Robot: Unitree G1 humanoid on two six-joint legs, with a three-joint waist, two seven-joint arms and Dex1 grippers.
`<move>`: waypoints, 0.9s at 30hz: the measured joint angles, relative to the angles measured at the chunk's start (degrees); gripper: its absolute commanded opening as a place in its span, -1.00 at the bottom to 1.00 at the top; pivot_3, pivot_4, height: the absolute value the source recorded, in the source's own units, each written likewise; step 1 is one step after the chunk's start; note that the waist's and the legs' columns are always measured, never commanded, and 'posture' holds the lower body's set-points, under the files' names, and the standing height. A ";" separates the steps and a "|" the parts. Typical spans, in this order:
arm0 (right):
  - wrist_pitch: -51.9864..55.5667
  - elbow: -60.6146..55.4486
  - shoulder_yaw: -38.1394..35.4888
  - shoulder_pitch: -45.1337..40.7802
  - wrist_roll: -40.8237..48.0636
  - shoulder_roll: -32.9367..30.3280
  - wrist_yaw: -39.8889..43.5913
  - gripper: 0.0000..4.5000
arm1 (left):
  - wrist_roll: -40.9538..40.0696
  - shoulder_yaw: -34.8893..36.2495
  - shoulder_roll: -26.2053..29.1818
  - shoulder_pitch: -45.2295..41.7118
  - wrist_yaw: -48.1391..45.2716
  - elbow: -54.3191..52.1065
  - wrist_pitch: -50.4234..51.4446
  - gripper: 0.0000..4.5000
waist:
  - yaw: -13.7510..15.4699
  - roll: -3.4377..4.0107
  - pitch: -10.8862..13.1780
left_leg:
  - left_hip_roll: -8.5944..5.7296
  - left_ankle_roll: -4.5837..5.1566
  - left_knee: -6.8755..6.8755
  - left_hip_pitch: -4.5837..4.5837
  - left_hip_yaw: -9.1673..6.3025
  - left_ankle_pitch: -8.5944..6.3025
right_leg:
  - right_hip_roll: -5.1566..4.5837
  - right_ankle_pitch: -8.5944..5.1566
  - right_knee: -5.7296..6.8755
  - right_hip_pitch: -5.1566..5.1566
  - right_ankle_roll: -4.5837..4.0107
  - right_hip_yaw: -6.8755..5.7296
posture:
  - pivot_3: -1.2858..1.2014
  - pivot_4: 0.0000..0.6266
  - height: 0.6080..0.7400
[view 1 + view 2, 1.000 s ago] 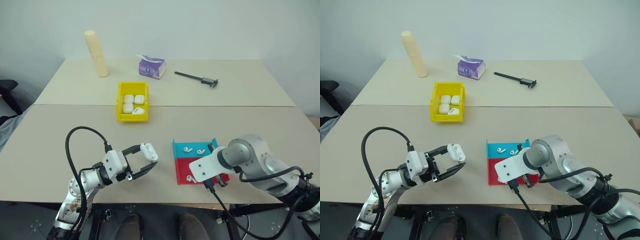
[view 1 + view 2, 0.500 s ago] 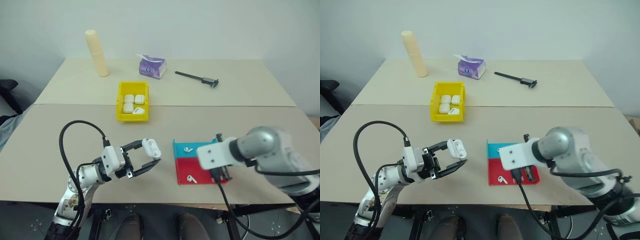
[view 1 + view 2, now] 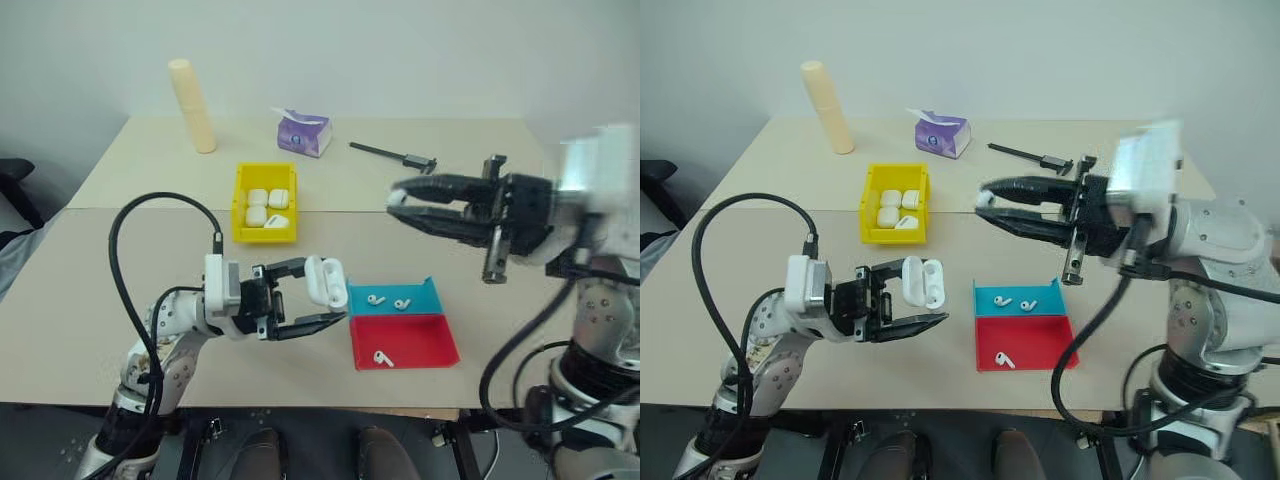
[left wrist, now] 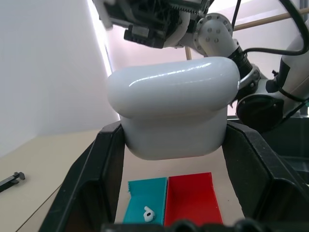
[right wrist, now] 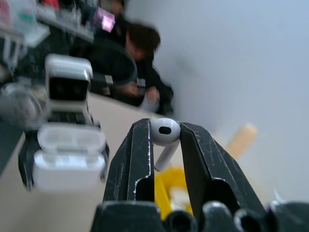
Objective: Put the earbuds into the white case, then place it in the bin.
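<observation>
My left gripper [image 3: 322, 296] is shut on the white case [image 3: 327, 280], held above the table with its lid flipped open. The case also shows close up [image 4: 174, 113] in the left wrist view. My right gripper [image 3: 985, 200] is raised, points left toward the case, and is shut on one earbud [image 5: 164, 133]. Two more earbuds [image 3: 376, 298] lie in the teal tray [image 3: 430, 295], and one earbud [image 3: 380, 357] lies in the red tray [image 3: 425, 340]. The yellow bin [image 3: 240, 200] stands farther back on the table, with several white cases inside.
At the back of the table are a beige cylinder [image 3: 193, 107], a purple tissue pack [image 3: 303, 133] and a black caliper [image 3: 395, 155]. The two trays sit one behind the other near the front edge. A person [image 5: 140, 48] is in the background of the right wrist view.
My right gripper has risen from the trays and swung round to point left, an earbud pinched in it. My left gripper has lifted the open case and moved it slightly right.
</observation>
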 measured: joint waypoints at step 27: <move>-36.41 16.21 19.73 8.14 -2.87 6.02 4.91 -0.70 | 1.62 1.08 3.95 -2.69 1.85 -4.59 5.09 0.23 | 0.04 0.01 0.00 | 0.02 -0.02 0.00 0.07 0.21 0.02 | 0.02 0.00 0.02 0.03 -0.01 -0.02 | 0.03 -0.52 1.00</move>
